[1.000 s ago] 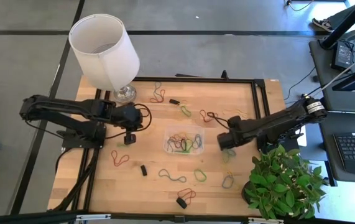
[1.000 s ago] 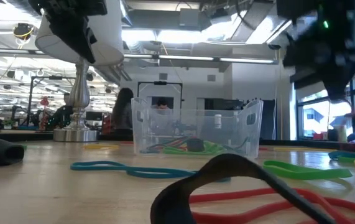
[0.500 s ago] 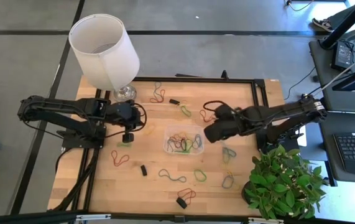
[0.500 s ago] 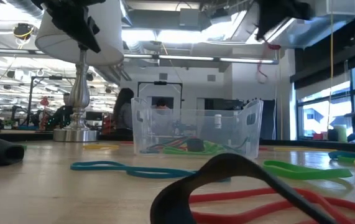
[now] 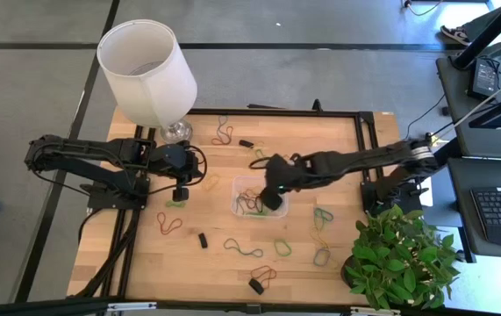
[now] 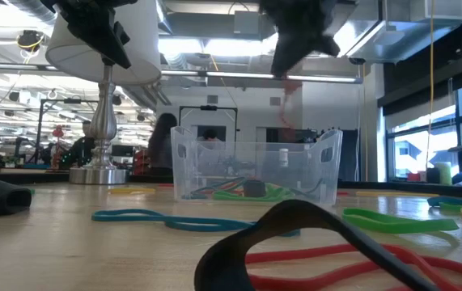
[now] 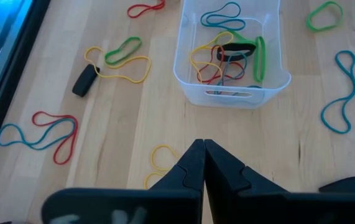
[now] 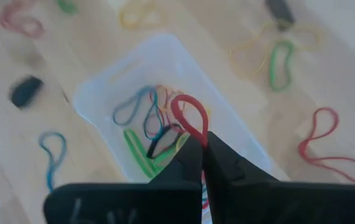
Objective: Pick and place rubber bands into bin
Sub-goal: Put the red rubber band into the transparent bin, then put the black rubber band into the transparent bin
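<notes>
The clear bin (image 5: pixel 259 198) stands mid-table with several coloured rubber bands (image 7: pixel 227 56) in it; other bands lie loose around it, such as a blue one (image 5: pixel 243 249) and a red-and-blue one (image 5: pixel 169 222). My right gripper (image 8: pixel 203 148) hovers above the bin (image 8: pixel 158 118), shut on a red rubber band (image 6: pixel 287 105) that dangles over the bin's far side in the low view. My left gripper (image 7: pixel 203 149) hangs shut and empty above the table to the left of the bin (image 5: pixel 180 191). My right gripper pinches the red rubber band at one end of its loop (image 8: pixel 197 135) between its two fingertips, coming from above and slanting down. The rest of the loop (image 8: pixel 186 115) hangs slack below the fingers, clear of the table and above the bin.
A white lamp (image 5: pixel 145 70) stands at the far left corner and a green plant (image 5: pixel 404 259) at the near right. Small black pieces (image 5: pixel 256 286) (image 5: pixel 203 240) lie among the loose bands near the front edge. In the low view a person shows beyond the bin.
My right gripper has risen higher above the table at the bin's right and swung toward the table's left until it is above the bin, rolling its wrist as it went. The red band has come up with it and now hangs clear of the table.
</notes>
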You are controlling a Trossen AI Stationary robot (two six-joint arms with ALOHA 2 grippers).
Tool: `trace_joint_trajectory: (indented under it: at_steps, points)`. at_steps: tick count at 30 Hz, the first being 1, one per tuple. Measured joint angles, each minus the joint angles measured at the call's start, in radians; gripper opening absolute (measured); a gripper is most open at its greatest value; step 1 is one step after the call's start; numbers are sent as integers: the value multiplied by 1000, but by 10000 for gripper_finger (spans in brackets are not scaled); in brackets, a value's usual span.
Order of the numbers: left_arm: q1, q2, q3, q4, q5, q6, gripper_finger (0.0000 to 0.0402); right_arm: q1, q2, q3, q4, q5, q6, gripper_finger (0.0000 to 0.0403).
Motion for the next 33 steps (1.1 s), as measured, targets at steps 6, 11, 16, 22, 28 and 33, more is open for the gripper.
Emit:
trace_joint_trajectory:
  at_steps: [6, 11, 16, 22, 28, 33]
  points:
    - [0, 0, 0, -2, 2, -1, 3, -23, 120, 4, 0, -38, -45, 0]
    - [0, 0, 0, -3, 2, -5, 1, -43, 180, 5, -14, -44, -71, 13]
    - [0, 0, 0, -4, 2, -10, 3, -43, 191, 5, -25, -42, -78, 36]
    - [0, 0, 0, -4, 2, -13, 1, -43, 191, 5, -26, -43, -56, 72]
    - [0, 0, 0, -3, 2, -19, 1, -43, 173, 5, -51, -77, -56, 99]
    - [0, 0, 0, -3, 2, -30, 3, -35, 115, 5, -92, -78, -80, 105]
